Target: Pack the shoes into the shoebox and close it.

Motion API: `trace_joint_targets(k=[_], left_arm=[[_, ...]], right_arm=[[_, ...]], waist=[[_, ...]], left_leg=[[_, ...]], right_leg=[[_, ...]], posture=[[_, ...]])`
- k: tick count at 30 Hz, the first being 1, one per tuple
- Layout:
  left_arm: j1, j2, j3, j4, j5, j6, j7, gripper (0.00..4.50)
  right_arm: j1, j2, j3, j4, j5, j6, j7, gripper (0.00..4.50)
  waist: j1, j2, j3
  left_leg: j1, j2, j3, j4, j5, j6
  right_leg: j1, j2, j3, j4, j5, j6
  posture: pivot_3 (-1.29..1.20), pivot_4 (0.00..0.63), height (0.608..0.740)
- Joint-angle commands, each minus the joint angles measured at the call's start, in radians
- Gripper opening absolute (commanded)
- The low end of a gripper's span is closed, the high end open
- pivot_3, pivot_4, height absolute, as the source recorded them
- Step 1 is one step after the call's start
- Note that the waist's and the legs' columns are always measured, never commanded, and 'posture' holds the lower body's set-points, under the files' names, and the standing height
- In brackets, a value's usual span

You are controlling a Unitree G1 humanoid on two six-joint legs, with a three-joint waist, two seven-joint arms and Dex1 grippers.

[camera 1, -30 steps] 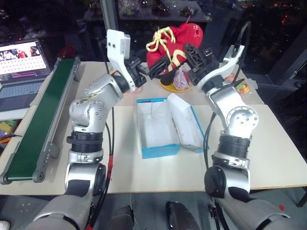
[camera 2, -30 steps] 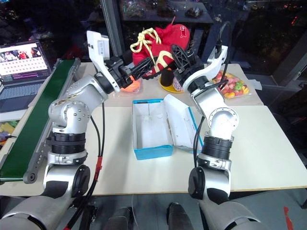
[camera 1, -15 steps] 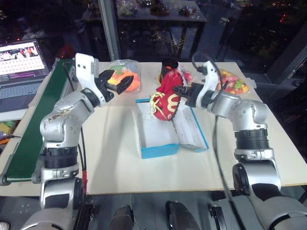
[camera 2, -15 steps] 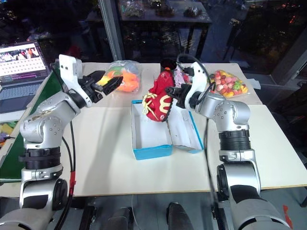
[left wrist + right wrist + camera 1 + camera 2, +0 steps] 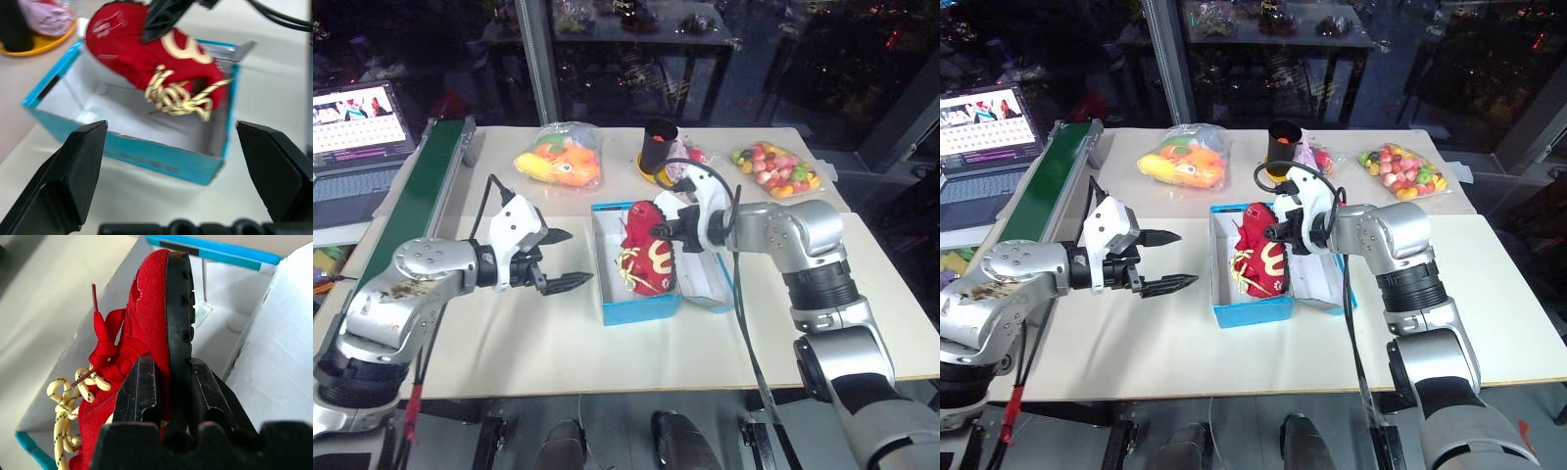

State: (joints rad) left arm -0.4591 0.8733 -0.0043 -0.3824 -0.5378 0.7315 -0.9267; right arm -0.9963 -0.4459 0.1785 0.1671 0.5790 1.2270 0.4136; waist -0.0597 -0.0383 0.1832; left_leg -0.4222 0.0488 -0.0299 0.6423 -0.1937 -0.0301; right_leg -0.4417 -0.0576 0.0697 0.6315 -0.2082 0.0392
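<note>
The blue shoebox (image 5: 640,305) lies open at mid-table, white inside, its lid (image 5: 707,275) folded out to the right. A red shoe (image 5: 647,257) with cream-yellow laces and a white curved logo hangs tilted inside the box. My right gripper (image 5: 672,228) is shut on its toe end; in the right wrist view both fingers (image 5: 142,392) clamp the black sole and red upper (image 5: 152,308). My left gripper (image 5: 574,258) hovers open just left of the box, nothing between its fingers (image 5: 73,172). I make out one shoe.
Behind the box lie a bag of orange toy fruit (image 5: 562,163), a black cup on a yellow plate (image 5: 657,145) and a bag of colourful pieces (image 5: 773,168). A green conveyor belt (image 5: 403,227) and a laptop (image 5: 352,125) stand at the left.
My right gripper has lowered the shoe from above the table's back edge down into the box. My left gripper, open throughout, has dropped and pulled back to the box's left side.
</note>
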Motion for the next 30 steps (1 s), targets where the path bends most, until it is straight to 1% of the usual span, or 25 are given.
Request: trace_joint_targets(k=[1, 4, 7, 11, 14, 16, 18, 21, 22, 23, 25, 27, 28, 30], left_arm=[[0.0, 0.012, 0.018, -0.037, -0.013, 0.008, -0.01, 4.5], [0.011, 0.009, 0.023, -0.053, -0.022, 0.02, -0.008, 4.5], [0.032, -0.003, 0.044, -0.085, -0.046, 0.046, 0.023, 4.5], [0.111, -0.015, 0.094, -0.168, -0.087, 0.094, 0.074, 4.5], [0.141, -0.016, 0.11, -0.21, -0.109, 0.119, 0.101, 4.5], [0.151, -0.012, 0.126, -0.221, -0.12, 0.13, 0.115, 4.5], [0.155, 0.0, 0.131, -0.225, -0.12, 0.137, 0.122, 4.5], [0.155, 0.011, 0.137, -0.226, -0.129, 0.14, 0.123, 4.5], [0.154, 0.013, 0.137, -0.227, -0.132, 0.141, 0.124, 4.5], [0.153, 0.014, 0.138, -0.224, -0.133, 0.141, 0.124, 4.5], [0.149, 0.017, 0.136, -0.219, -0.134, 0.14, 0.123, 4.5], [0.142, 0.019, 0.127, -0.208, -0.132, 0.133, 0.117, 4.5], [0.138, 0.019, 0.121, -0.203, -0.129, 0.129, 0.114, 4.5], [0.133, 0.018, 0.114, -0.197, -0.128, 0.124, 0.112, 4.5]], right_arm=[[-0.014, -0.006, 0.021, -0.008, -0.045, 0.001, 0.031, 0.32], [0.008, 0.004, 0.047, 0.043, -0.081, -0.019, 0.056, 0.32], [0.021, -0.01, 0.088, 0.155, -0.149, -0.09, 0.106, 0.32], [-0.001, 0.0, 0.136, 0.407, -0.266, -0.253, 0.166, 0.32], [-0.018, 0.012, 0.172, 0.534, -0.339, -0.36, 0.21, 0.32], [-0.034, 0.031, 0.18, 0.611, -0.374, -0.419, 0.233, 0.32], [-0.057, 0.053, 0.177, 0.664, -0.403, -0.474, 0.241, 1.31], [-0.098, 0.082, 0.151, 0.7, -0.429, -0.529, 0.245, 2.11], [-0.106, 0.087, 0.143, 0.71, -0.437, -0.54, 0.248, 2.52], [-0.115, 0.092, 0.135, 0.713, -0.444, -0.547, 0.247, 2.82], [-0.131, 0.097, 0.119, 0.709, -0.455, -0.554, 0.247, 3.56], [-0.151, 0.095, 0.101, 0.676, -0.465, -0.546, 0.24, 4.22], [-0.16, 0.095, 0.089, 0.661, -0.47, -0.541, 0.235, 4.46], [-0.17, 0.094, 0.078, 0.645, -0.483, -0.537, 0.228, 4.46]], waist=[[0.0, 0.0, 0.0], [0.0, 0.0, 0.0], [0.0, 0.0, 0.0], [0.0, 0.0, 0.0], [-0.002, -0.002, -0.001], [-0.004, -0.002, -0.001], [-0.006, -0.002, -0.001], [-0.007, -0.002, -0.001], [-0.007, -0.002, -0.001], [-0.008, -0.002, -0.001], [-0.01, -0.002, -0.001], [-0.015, -0.002, -0.001], [-0.018, -0.002, -0.001], [-0.02, -0.002, -0.001]], left_leg=[[0.0, 0.0, 0.0, 0.0, 0.0, 0.0], [0.0, 0.0, 0.0, 0.0, 0.0, 0.0], [0.0, 0.0, 0.0, 0.0, 0.0, 0.0], [0.001, 0.0, 0.0, 0.001, 0.0, 0.0], [0.004, 0.0, 0.0, 0.001, 0.0, 0.0], [0.01, 0.0, 0.0, 0.001, 0.0, 0.0], [0.02, 0.0, 0.0, 0.001, 0.0, 0.0], [0.023, 0.0, 0.0, 0.001, 0.001, 0.002], [0.023, 0.0, 0.0, 0.001, 0.002, 0.002], [0.023, 0.0, 0.0, 0.001, 0.002, 0.002], [0.023, 0.0, 0.0, 0.001, 0.002, 0.003], [0.022, 0.001, 0.0, 0.001, 0.002, 0.003], [0.02, 0.001, 0.0, 0.0, 0.002, 0.003], [0.017, 0.001, 0.0, 0.0, 0.002, 0.003]], right_leg=[[0.0, 0.0, 0.0, 0.0, 0.0, 0.0], [0.0, 0.0, 0.0, 0.0, 0.0, 0.0], [0.0, 0.0, 0.0, 0.0, 0.0, 0.0], [0.002, 0.0, 0.0, -0.001, 0.0, 0.0], [0.005, 0.0, 0.0, 0.0, 0.0, 0.0], [0.01, 0.0, 0.0, 0.0, -0.001, 0.001], [0.019, 0.0, 0.0, -0.002, -0.005, 0.007], [0.022, 0.0, 0.0, -0.001, -0.005, 0.004], [0.021, 0.0, 0.001, 0.0, -0.005, 0.002], [0.021, 0.001, 0.001, 0.0, -0.005, 0.002], [0.02, 0.001, 0.001, 0.001, -0.003, 0.006], [0.019, 0.002, 0.001, 0.001, -0.003, 0.005], [0.017, 0.002, 0.002, 0.001, -0.003, 0.005], [0.014, 0.002, 0.002, 0.001, -0.003, 0.004]], posture=[[0.0, 0.15, 0.733], [0.0, 0.15, 0.733], [0.0, 0.15, 0.733], [0.0, 0.15, 0.733], [0.0, 0.15, 0.733], [0.0, 0.15, 0.733], [0.0, 0.15, 0.733], [0.0, 0.15, 0.733], [0.0, 0.15, 0.733], [0.0, 0.15, 0.733], [0.0, 0.15, 0.733], [0.0, 0.15, 0.733], [0.0, 0.15, 0.733], [0.0, 0.15, 0.733]])
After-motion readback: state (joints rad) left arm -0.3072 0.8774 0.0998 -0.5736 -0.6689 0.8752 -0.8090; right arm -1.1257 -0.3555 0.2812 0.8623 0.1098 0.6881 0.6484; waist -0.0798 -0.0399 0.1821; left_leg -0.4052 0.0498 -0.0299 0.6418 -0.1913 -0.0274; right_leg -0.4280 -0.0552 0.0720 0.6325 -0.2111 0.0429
